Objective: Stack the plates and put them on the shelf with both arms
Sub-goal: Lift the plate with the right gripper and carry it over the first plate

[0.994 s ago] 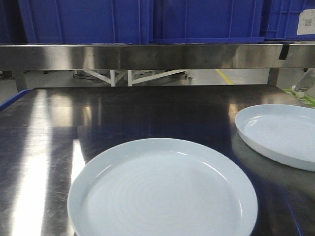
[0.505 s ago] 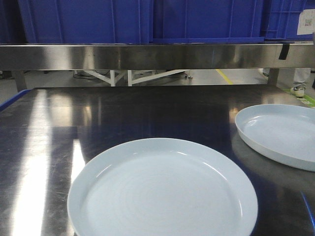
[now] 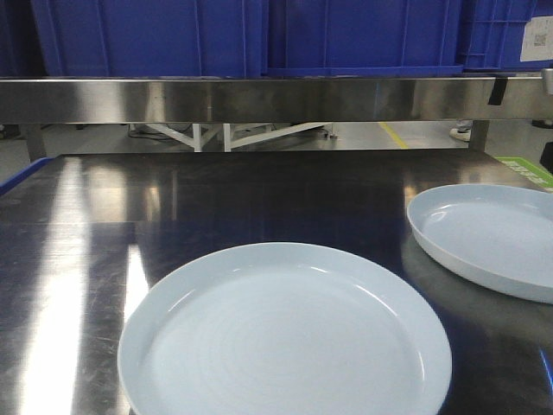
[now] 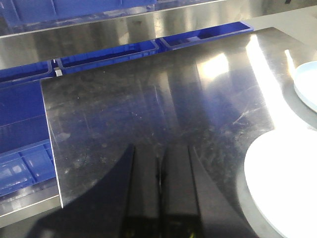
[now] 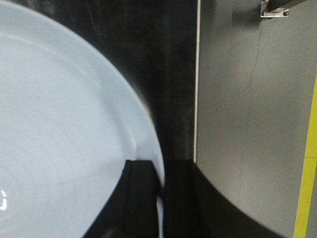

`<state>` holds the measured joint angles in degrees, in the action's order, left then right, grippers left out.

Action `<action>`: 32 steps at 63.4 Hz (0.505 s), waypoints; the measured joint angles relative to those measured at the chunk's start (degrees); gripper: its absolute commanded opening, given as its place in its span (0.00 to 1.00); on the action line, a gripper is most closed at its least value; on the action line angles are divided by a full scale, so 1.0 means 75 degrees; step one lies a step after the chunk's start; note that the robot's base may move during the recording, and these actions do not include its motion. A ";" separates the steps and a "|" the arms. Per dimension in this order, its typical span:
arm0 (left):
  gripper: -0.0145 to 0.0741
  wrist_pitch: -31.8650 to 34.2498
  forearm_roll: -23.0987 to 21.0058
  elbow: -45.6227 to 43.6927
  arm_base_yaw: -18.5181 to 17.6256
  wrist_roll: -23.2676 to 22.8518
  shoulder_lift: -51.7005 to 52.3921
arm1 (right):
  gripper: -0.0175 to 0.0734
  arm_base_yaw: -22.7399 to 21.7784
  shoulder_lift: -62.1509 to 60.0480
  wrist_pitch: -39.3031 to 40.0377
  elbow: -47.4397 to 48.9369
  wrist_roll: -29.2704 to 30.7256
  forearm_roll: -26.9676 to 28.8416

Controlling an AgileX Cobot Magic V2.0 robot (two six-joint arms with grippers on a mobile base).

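Right wrist view: the right gripper (image 5: 160, 166) has its jaws clenched on the rim of the right plate (image 5: 64, 124), one finger inside and one outside. Most of that plate is cut off. It sits at the worktop's (image 5: 171, 74) right edge, grey floor (image 5: 247, 124) beyond. Left gripper (image 4: 159, 148) — jaws pressed together, grasping nothing, over bare steel. Up front, the near plate (image 3: 285, 346) at the front edge loses its lower rim to the frame — the shelf (image 3: 259, 99) runs behind, carrying blue crates (image 3: 173, 35) with their tops out of shot.
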<state>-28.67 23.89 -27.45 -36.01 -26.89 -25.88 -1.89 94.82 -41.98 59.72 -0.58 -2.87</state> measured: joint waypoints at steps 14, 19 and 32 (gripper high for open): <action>0.26 0.0000 0.0000 0.0000 0.0000 0.0000 0.0000 | 0.25 0.0000 -0.0391 -0.0215 0.0000 0.0000 0.0014; 0.26 0.0000 0.0000 0.0000 0.0000 0.0000 0.0000 | 0.25 0.0000 -0.0850 -0.0370 0.0000 0.0000 0.0030; 0.26 0.0000 0.0000 0.0000 0.0000 0.0000 0.0000 | 0.25 0.0149 -0.2378 -0.0995 0.0047 0.0016 0.0042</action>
<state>-28.67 23.89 -27.45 -36.01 -26.89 -25.88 -0.77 76.98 -49.44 60.07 -0.47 -2.55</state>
